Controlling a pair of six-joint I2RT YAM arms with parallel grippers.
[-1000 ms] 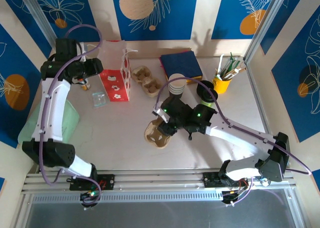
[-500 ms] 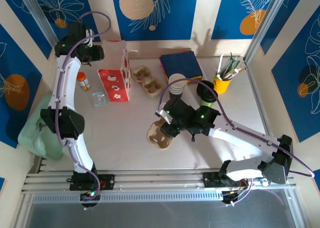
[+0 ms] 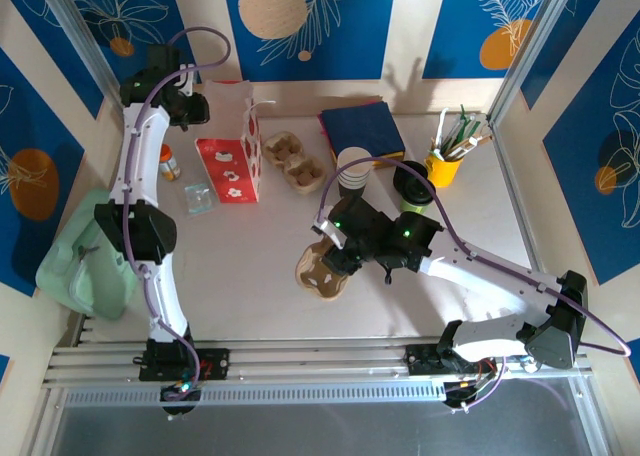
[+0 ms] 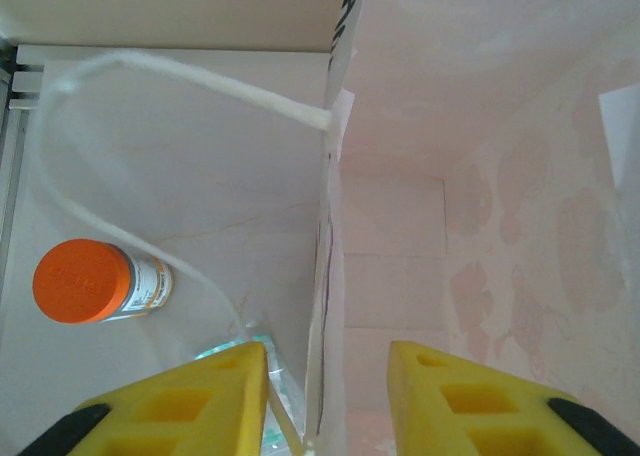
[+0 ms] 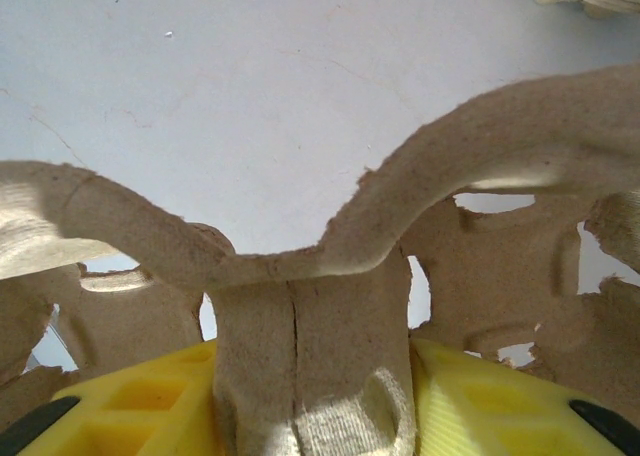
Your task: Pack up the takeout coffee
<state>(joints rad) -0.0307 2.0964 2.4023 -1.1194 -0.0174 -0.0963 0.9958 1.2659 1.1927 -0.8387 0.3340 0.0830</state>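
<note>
The takeout coffee (image 3: 413,183), a green cup under a black lid, stands at the back right of the table, apart from both grippers. My right gripper (image 3: 336,257) is left of it, shut on the centre post of a brown cardboard cup carrier (image 3: 318,273); in the right wrist view my gripper (image 5: 312,401) has both yellow fingers pressed against that post of the carrier (image 5: 450,166). My left gripper (image 3: 193,108) is at the top left rim of the red and white paper bag (image 3: 232,161). In the left wrist view my left gripper (image 4: 328,401) is open astride the bag's wall (image 4: 330,266), not pinching it.
A second carrier (image 3: 293,161), a stack of paper cups (image 3: 352,169), a blue pad (image 3: 361,129) and a yellow cup of utensils (image 3: 444,162) line the back. An orange-capped bottle (image 3: 167,161) (image 4: 84,280) and a clear packet (image 3: 198,198) lie left of the bag. A green bundle (image 3: 80,266) sits at the left edge.
The left arm has stretched toward the back, bringing its gripper to the bag's rim, and its jaws have narrowed. The right gripper keeps hold of the carrier, shifted slightly.
</note>
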